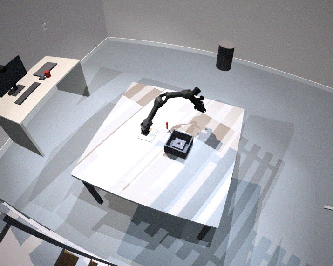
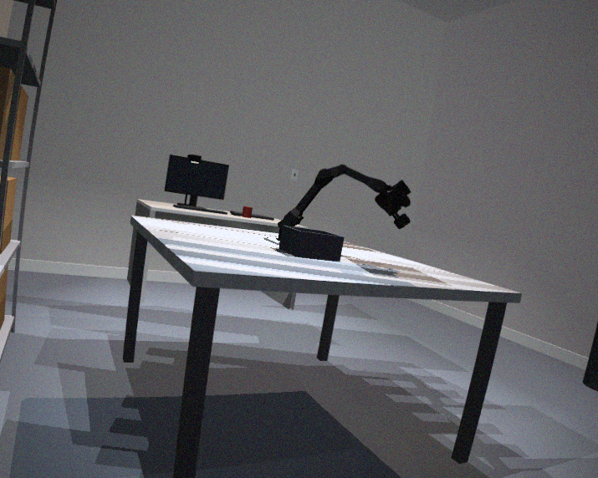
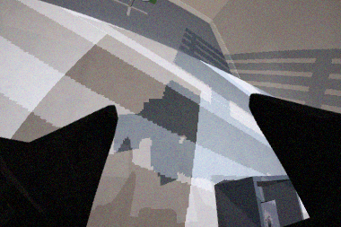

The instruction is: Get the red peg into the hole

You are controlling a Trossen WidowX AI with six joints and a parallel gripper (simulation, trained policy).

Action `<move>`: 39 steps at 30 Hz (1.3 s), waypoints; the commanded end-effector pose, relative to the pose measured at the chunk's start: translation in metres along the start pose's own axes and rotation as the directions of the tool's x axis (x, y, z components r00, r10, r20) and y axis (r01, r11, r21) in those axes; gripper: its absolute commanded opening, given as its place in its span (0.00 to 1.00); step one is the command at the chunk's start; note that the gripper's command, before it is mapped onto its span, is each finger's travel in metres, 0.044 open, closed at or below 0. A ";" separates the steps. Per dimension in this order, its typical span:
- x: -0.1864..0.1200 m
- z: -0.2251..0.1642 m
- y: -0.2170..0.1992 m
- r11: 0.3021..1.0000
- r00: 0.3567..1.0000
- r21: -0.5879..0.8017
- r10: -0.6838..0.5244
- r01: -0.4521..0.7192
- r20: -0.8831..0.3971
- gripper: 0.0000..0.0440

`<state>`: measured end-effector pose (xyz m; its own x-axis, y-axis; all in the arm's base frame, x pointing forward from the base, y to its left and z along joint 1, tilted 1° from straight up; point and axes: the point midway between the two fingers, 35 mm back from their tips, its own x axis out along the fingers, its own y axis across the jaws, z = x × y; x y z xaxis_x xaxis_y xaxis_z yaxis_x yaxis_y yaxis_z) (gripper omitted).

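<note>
The red peg [image 1: 166,125] stands upright on the table, between the arm's base and the box in the top view; it does not show in the other views. The dark open box [image 1: 174,152] [image 2: 310,244] [image 3: 235,201] stands on the table. The pale plate [image 1: 175,143] with a hole lies at its bottom, and no peg is in the hole. My gripper [image 1: 204,110] [image 2: 401,221] [image 3: 184,106] is open and empty. It hangs well above the table, beyond the box and away from the peg. In the wrist view its fingers stand wide apart.
The arm's base stands on a thin white plate [image 1: 144,139] near the peg. The box walls rise around the plate with the hole. A desk [image 1: 10,113] with a monitor [image 1: 9,76] [image 2: 196,177] and a red mug [image 1: 47,73] [image 2: 247,211] stands apart from the table.
</note>
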<state>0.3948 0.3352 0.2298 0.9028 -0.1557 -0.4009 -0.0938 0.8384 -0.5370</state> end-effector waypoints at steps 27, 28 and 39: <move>-0.115 -0.199 -0.066 0.762 0.697 0.629 0.369 0.152 -0.615 1.00; -0.118 -0.206 -0.067 0.752 0.680 0.636 0.375 0.174 -0.630 1.00; -0.133 -0.265 -0.061 0.658 0.558 0.665 0.422 0.354 -0.714 1.00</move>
<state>0.1754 0.1699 0.1291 0.1900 -0.1120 -0.9754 0.4995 0.8663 -0.0021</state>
